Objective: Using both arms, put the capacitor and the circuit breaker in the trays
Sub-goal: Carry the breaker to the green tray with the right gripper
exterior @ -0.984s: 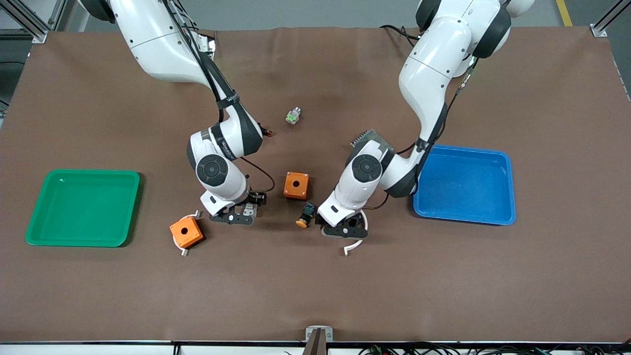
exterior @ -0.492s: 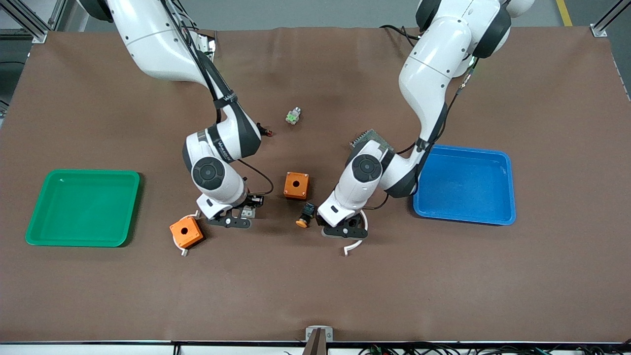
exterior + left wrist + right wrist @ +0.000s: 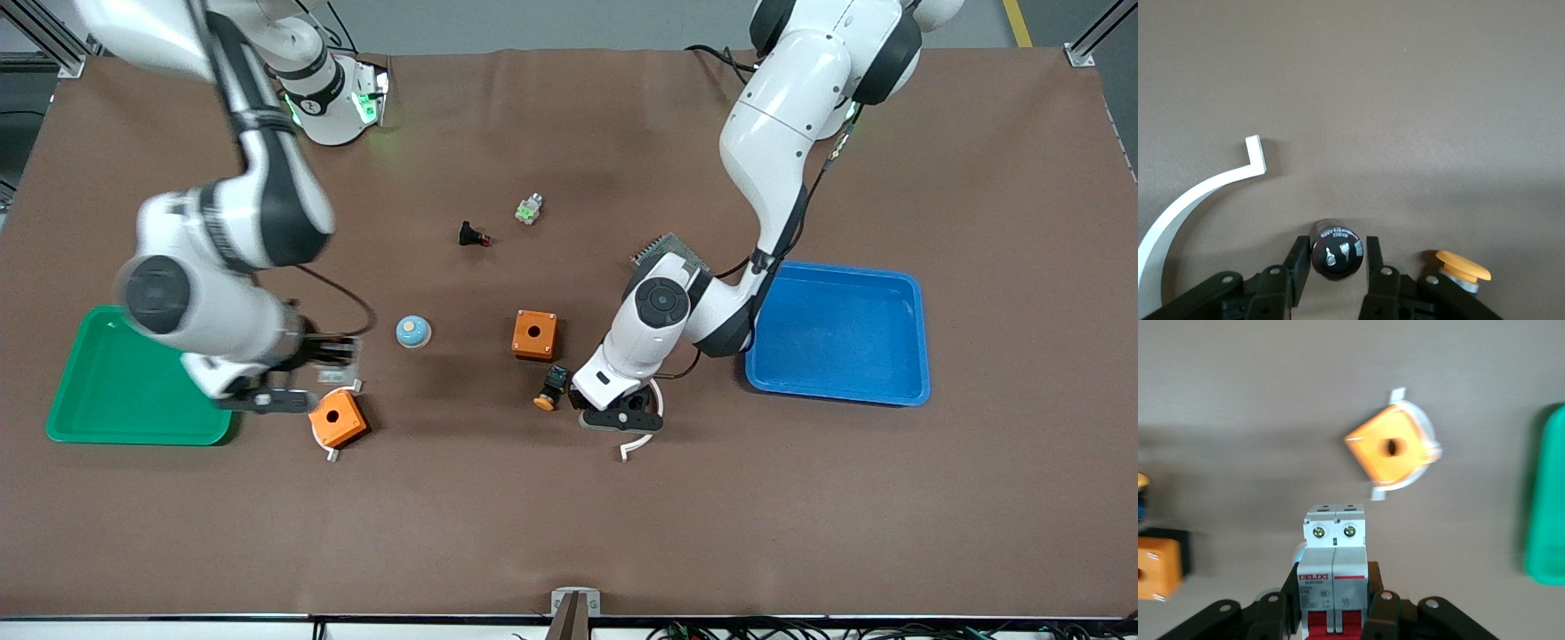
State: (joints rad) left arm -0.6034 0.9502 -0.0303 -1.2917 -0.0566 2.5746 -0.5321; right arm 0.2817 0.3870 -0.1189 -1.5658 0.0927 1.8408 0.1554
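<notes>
My right gripper (image 3: 336,356) is shut on the white-grey circuit breaker (image 3: 1335,540) with red levers and holds it in the air beside the green tray (image 3: 133,418), above the orange box on a white ring (image 3: 336,418). The breaker shows blurred in the front view (image 3: 343,362). My left gripper (image 3: 620,418) is low at the table. In the left wrist view its fingers (image 3: 1373,250) close on the dark capacitor (image 3: 1337,253), which shows two silvery terminals. The capacitor is hidden under the hand in the front view.
The blue tray (image 3: 840,391) lies toward the left arm's end. An orange box (image 3: 534,334), a button with orange cap (image 3: 551,388), a white curved strip (image 3: 642,440), a blue dome (image 3: 412,332), a black red-tipped part (image 3: 471,236), a small green-white part (image 3: 529,210) and a board (image 3: 667,244) lie mid-table.
My right arm has lifted the circuit breaker and swung it toward the green tray, uncovering the blue dome and the black part. The left arm has not moved.
</notes>
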